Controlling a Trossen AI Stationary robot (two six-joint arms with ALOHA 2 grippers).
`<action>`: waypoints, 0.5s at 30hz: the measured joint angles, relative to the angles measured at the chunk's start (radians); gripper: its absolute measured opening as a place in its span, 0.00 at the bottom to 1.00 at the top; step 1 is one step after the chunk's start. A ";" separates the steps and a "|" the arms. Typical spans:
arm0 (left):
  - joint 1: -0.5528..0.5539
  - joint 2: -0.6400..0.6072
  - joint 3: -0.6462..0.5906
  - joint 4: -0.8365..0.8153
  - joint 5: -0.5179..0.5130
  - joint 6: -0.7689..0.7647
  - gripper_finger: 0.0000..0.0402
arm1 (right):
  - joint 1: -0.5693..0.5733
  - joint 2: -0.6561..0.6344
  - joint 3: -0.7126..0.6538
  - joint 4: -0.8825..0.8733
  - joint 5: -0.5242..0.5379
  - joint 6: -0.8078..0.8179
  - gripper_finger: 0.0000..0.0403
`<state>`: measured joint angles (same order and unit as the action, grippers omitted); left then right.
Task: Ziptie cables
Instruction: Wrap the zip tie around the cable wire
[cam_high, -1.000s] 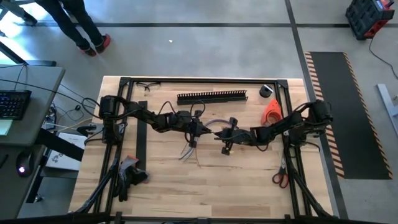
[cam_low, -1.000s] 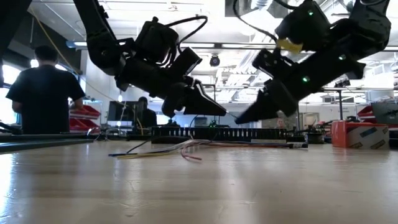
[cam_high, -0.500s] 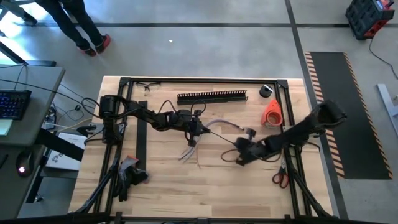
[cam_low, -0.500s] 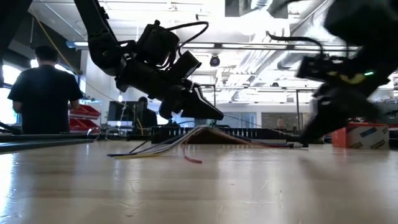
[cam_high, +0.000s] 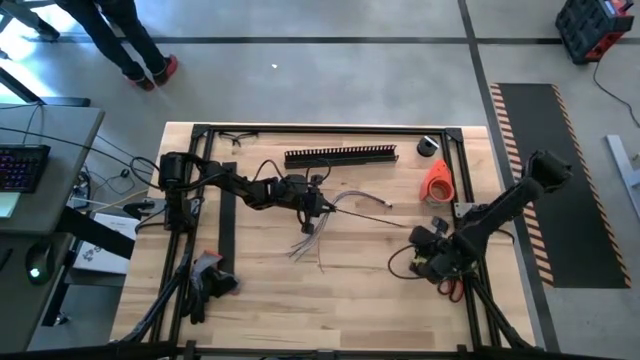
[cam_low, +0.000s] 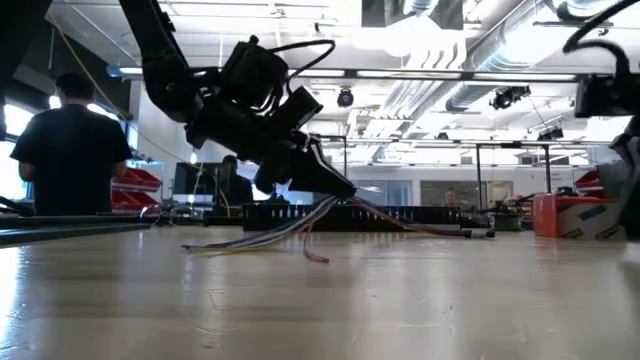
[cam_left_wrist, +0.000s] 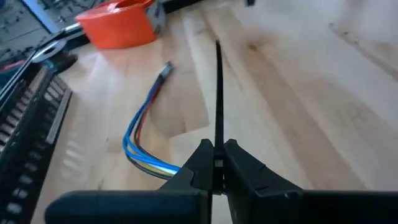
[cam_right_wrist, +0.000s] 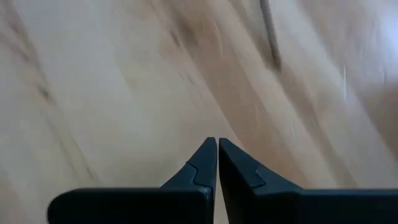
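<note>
The cables (cam_high: 308, 240) are a loose bunch of thin wires, blue, white, yellow and red in the left wrist view (cam_left_wrist: 142, 134). They rise from the table (cam_low: 255, 238) to my left gripper (cam_high: 318, 204), which is shut at mid-table. One end carries a small connector (cam_left_wrist: 166, 70) lying on the wood. A thin straight black strand (cam_left_wrist: 217, 93) points away from the left fingers. My right gripper (cam_high: 422, 262) is shut and empty (cam_right_wrist: 217, 148), over bare wood near the table's right near side. My left gripper (cam_left_wrist: 216, 163) pinches the black strand near its end (cam_left_wrist: 217, 144) between its two fingertips, with the strand running straight on past them. The cables come out beside one finger (cam_left_wrist: 198, 163) and hang slack to the table (cam_low: 300, 225). I cannot tell whether the fingers pinch them too.
A long black slotted strip (cam_high: 340, 156) lies toward the far edge, and another black strip (cam_high: 228, 225) lies at the left. An orange tape roll (cam_high: 437, 180) and red-handled scissors (cam_high: 450, 288) sit on the right. Black frame rails border the table. A person stands beyond the far left corner.
My right gripper has pulled away from the left one toward the table's near right corner. Half a second ago the strand ran taut between the two grippers and the cables were tented up. Now the strand no longer reaches the right gripper, and the cables hang from the left gripper.
</note>
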<state>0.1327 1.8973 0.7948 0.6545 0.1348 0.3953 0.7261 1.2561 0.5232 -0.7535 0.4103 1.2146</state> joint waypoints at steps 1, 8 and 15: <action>-0.001 0.000 0.001 0.001 0.003 0.000 0.01 | 0.000 0.001 0.000 -0.030 -0.037 0.013 0.00; -0.001 0.000 0.001 -0.001 0.009 -0.001 0.01 | -0.030 0.001 -0.006 0.262 0.241 -0.294 0.06; -0.003 0.000 0.001 0.000 0.011 -0.007 0.01 | -0.247 0.050 -0.081 1.009 0.320 -0.992 0.29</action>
<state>0.1295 1.8973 0.7956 0.6542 0.1457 0.3888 0.4791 1.3059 0.4421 0.2557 0.7307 0.2227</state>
